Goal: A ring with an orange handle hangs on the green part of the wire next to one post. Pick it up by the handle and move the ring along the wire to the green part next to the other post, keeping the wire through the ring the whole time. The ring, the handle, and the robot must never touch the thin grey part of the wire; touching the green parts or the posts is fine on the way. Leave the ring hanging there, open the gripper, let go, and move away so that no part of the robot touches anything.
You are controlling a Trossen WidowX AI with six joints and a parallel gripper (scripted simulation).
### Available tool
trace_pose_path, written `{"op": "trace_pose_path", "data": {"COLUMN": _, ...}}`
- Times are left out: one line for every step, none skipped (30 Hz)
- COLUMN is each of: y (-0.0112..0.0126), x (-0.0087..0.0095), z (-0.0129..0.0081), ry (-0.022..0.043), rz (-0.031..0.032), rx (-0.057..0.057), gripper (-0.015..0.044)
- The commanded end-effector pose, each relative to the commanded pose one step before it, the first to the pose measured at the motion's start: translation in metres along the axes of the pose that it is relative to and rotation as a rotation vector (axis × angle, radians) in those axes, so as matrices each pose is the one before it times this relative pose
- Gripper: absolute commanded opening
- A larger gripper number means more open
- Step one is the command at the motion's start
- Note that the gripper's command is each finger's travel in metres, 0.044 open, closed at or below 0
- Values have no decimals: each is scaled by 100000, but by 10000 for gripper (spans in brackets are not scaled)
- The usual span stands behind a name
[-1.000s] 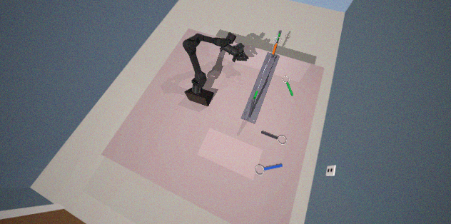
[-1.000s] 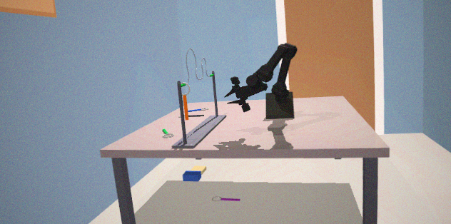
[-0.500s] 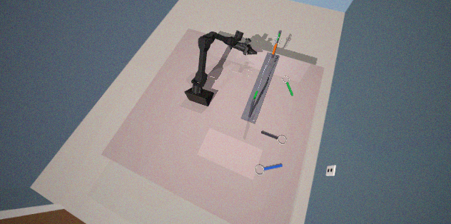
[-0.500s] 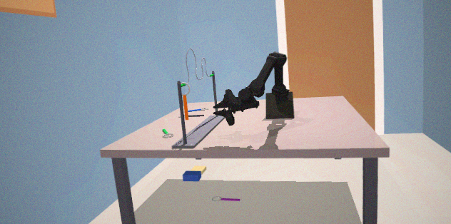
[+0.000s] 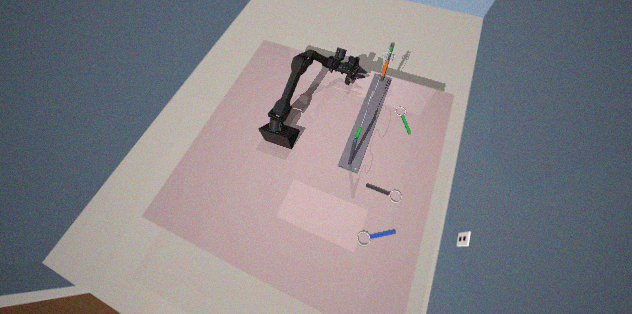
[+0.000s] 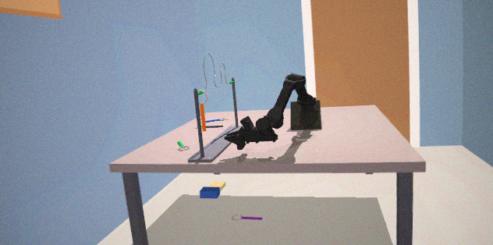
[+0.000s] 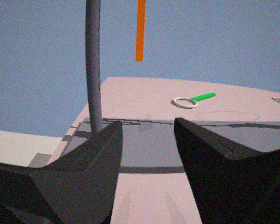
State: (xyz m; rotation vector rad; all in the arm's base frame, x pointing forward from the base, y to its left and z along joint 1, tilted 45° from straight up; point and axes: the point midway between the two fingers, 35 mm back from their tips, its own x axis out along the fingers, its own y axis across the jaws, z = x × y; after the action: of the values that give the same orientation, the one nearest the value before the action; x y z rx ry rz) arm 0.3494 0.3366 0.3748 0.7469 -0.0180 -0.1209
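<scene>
The orange handle (image 5: pixel 384 69) (image 6: pixel 203 117) (image 7: pixel 140 30) hangs down from its ring (image 6: pixel 207 98), which is around the green part (image 6: pixel 200 93) by the near post (image 6: pixel 198 123) (image 7: pixel 93 60) in the exterior view. The thin grey wire (image 6: pixel 208 53) loops up and across to the other green part (image 5: pixel 358 133) (image 6: pixel 232 82) at the far post (image 6: pixel 235 104). My gripper (image 5: pixel 365 75) (image 6: pixel 232 143) (image 7: pixel 148 126) is partly open and empty. It is on the robot's side of the handle, lower than the handle's bottom end, close above the table. In the wrist view the handle shows above the gap between the fingers.
The grey base (image 5: pixel 372 120) (image 6: pixel 218 148) (image 7: pixel 146 150) carries both posts. Beyond it lie a green-handled ring (image 5: pixel 406 124) (image 6: pixel 180 144) (image 7: pixel 203 97), a black-handled one (image 5: pixel 377 189) and a blue-handled one (image 5: pixel 383 234). The near post stands left of the fingers in the wrist view.
</scene>
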Motion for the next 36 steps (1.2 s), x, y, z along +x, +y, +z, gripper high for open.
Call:
{"op": "trace_pose_path", "data": {"y": 629, "x": 129, "z": 62, "ry": -2360, "rz": -486, "rx": 8275, "gripper": 160}}
{"op": "trace_pose_path", "data": {"y": 0, "x": 0, "z": 0, "ry": 0, "rz": 0, "rx": 0, "gripper": 160}}
{"op": "trace_pose_path", "data": {"y": 0, "x": 0, "z": 0, "ry": 0, "rz": 0, "rx": 0, "gripper": 160}}
{"op": "trace_pose_path", "data": {"y": 0, "x": 0, "z": 0, "ry": 0, "rz": 0, "rx": 0, "gripper": 160}}
{"op": "trace_pose_path", "data": {"y": 0, "x": 0, "z": 0, "ry": 0, "rz": 0, "rx": 0, "gripper": 160}}
{"op": "trace_pose_path", "data": {"y": 0, "x": 0, "z": 0, "ry": 0, "rz": 0, "rx": 0, "gripper": 160}}
{"op": "trace_pose_path", "data": {"y": -36, "x": -57, "z": -2, "ry": 4, "rz": -4, "rx": -2, "gripper": 160}}
{"op": "trace_pose_path", "data": {"y": -109, "x": -170, "z": -4, "ry": 11, "rz": -12, "rx": -5, "gripper": 160}}
{"op": "trace_pose_path", "data": {"y": -111, "x": -169, "z": -4, "ry": 11, "rz": -11, "rx": -5, "gripper": 160}}
{"op": "trace_pose_path", "data": {"y": -37, "x": -56, "z": -1, "ry": 3, "rz": -4, "rx": -2, "gripper": 160}}
{"op": "trace_pose_path", "data": {"y": 10, "x": 122, "z": 113, "ry": -17, "rz": 2, "rx": 0, "gripper": 160}}
{"op": "trace_pose_path", "data": {"y": 27, "x": 363, "z": 341, "ry": -52, "rz": 7, "rx": -2, "gripper": 160}}
{"op": "trace_pose_path", "data": {"y": 37, "x": 597, "z": 576, "ry": -92, "rz": 17, "rx": -8, "gripper": 160}}
{"op": "trace_pose_path", "data": {"y": 34, "x": 761, "z": 764, "ry": -130, "rz": 34, "rx": -17, "gripper": 160}}
{"op": "trace_pose_path", "data": {"y": 21, "x": 747, "z": 774, "ry": -114, "rz": 51, "rx": -27, "gripper": 160}}
{"op": "trace_pose_path", "data": {"y": 13, "x": 712, "z": 738, "ry": -30, "rz": 75, "rx": -39, "gripper": 160}}
{"op": "trace_pose_path", "data": {"y": 3, "x": 675, "z": 712, "ry": 19, "rz": 87, "rx": -46, "gripper": 160}}
{"op": "trace_pose_path", "data": {"y": -8, "x": 505, "z": 553, "ry": 16, "rz": 71, "rx": -39, "gripper": 160}}
{"op": "trace_pose_path", "data": {"y": -9, "x": 298, "z": 335, "ry": 8, "rz": 44, "rx": -25, "gripper": 160}}
{"op": "trace_pose_path", "data": {"y": -4, "x": 99, "z": 113, "ry": 3, "rz": 15, "rx": -9, "gripper": 160}}
{"op": "trace_pose_path", "data": {"y": 0, "x": 0, "z": 0, "ry": 0, "rz": 0, "rx": 0, "gripper": 160}}
{"op": "trace_pose_path", "data": {"y": 0, "x": 0, "z": 0, "ry": 0, "rz": 0, "rx": 0, "gripper": 160}}
{"op": "trace_pose_path", "data": {"y": 0, "x": 0, "z": 0, "ry": 0, "rz": 0, "rx": 0, "gripper": 160}}
{"op": "trace_pose_path", "data": {"y": 0, "x": 0, "z": 0, "ry": 0, "rz": 0, "rx": 0, "gripper": 160}}
{"op": "trace_pose_path", "data": {"y": 4, "x": 25, "z": -1, "ry": -1, "rz": 1, "rx": 0, "gripper": 160}}
{"op": "trace_pose_path", "data": {"y": 8, "x": 51, "z": -2, "ry": -2, "rz": 2, "rx": -1, "gripper": 160}}
{"op": "trace_pose_path", "data": {"y": 11, "x": 77, "z": -3, "ry": -3, "rz": 3, "rx": -1, "gripper": 160}}
{"op": "trace_pose_path", "data": {"y": 15, "x": 101, "z": -4, "ry": -4, "rz": 4, "rx": -2, "gripper": 160}}
{"op": "trace_pose_path", "data": {"y": 18, "x": 125, "z": -5, "ry": -5, "rz": 5, "rx": -2, "gripper": 160}}
{"op": "trace_pose_path", "data": {"y": 20, "x": 145, "z": -5, "ry": -6, "rz": 6, "rx": -2, "gripper": 160}}
{"op": "trace_pose_path", "data": {"y": 20, "x": 154, "z": -5, "ry": -7, "rz": 7, "rx": -3, "gripper": 160}}
{"op": "trace_pose_path", "data": {"y": 20, "x": 155, "z": -5, "ry": -7, "rz": 7, "rx": -3, "gripper": 160}}
{"op": "trace_pose_path", "data": {"y": 19, "x": 155, "z": -5, "ry": -7, "rz": 7, "rx": -3, "gripper": 160}}
{"op": "trace_pose_path", "data": {"y": 18, "x": 155, "z": -4, "ry": -7, "rz": 7, "rx": -3, "gripper": 160}}
{"op": "trace_pose_path", "data": {"y": 17, "x": 156, "z": -4, "ry": -7, "rz": 7, "rx": -3, "gripper": 160}}
{"op": "trace_pose_path", "data": {"y": 16, "x": 156, "z": -4, "ry": -7, "rz": 7, "rx": -3, "gripper": 160}}
